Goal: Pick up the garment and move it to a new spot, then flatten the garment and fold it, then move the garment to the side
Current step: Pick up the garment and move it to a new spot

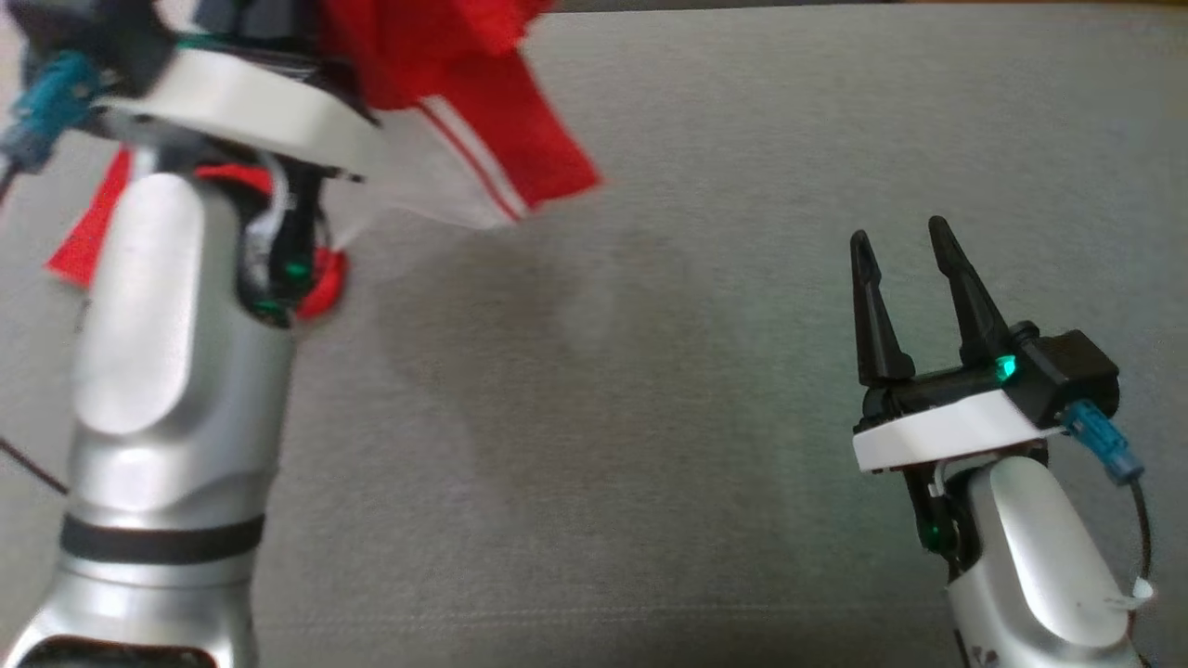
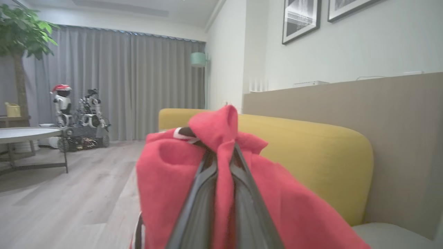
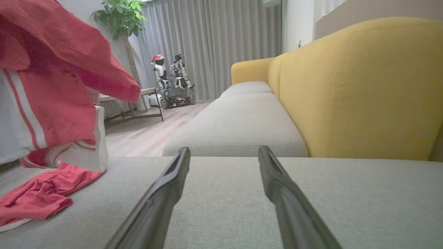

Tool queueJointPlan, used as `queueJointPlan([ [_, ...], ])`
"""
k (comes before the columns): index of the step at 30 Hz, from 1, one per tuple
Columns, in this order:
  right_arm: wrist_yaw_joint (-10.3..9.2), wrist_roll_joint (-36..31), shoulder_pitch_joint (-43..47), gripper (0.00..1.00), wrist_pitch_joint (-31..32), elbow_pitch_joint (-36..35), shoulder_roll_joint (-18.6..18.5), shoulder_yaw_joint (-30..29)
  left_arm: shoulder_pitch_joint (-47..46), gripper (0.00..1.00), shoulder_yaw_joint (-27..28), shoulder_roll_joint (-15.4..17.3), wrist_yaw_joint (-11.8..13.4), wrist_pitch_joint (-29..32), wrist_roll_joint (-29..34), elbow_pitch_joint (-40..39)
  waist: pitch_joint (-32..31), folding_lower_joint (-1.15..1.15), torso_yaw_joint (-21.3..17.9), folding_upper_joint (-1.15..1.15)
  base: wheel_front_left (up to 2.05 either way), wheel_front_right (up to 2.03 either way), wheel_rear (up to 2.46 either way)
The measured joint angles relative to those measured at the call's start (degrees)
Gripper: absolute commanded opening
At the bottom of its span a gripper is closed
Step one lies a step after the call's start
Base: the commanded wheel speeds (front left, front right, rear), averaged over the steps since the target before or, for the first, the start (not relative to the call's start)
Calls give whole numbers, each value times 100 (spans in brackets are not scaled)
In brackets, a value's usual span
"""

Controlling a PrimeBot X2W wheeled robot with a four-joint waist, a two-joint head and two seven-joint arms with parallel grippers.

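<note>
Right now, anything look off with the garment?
Nothing damaged. The garment hangs bunched from the shut left gripper, and its lower end is above the cushion. Right gripper is open, empty.

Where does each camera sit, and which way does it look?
Head view: on the head, looking down at the seat cushion; shows left forearm, open right gripper, garment.
Left wrist view: on that wrist, facing the room; shows left gripper shut on the garment.
Right wrist view: on that wrist, facing along the sofa; shows its open fingers.
Both wrist views share the yellow backrest and curtain.
</note>
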Motion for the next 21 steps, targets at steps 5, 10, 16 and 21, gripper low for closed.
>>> queueJointPlan([
  [5,0,127,-79,100,-36,-38,-1,76,-35,0,-339,-210,80,237,52,-4,67,0,-459,0,0,0,0],
  [10,0,250,-235,100,-38,-186,0,135,-208,0,-748,-402,252,212,51,474,236,0,-984,0,0,0,0],
  [16,0,410,-291,100,-38,-291,-1,158,-393,100,-1735,-461,455,-82,-514,1365,484,0,-1616,0,0,0,0],
  [21,0,456,-320,100,-38,-348,0,114,-566,100,-2518,-487,764,-535,-1212,1463,643,0,-1957,0,0,0,0],
])
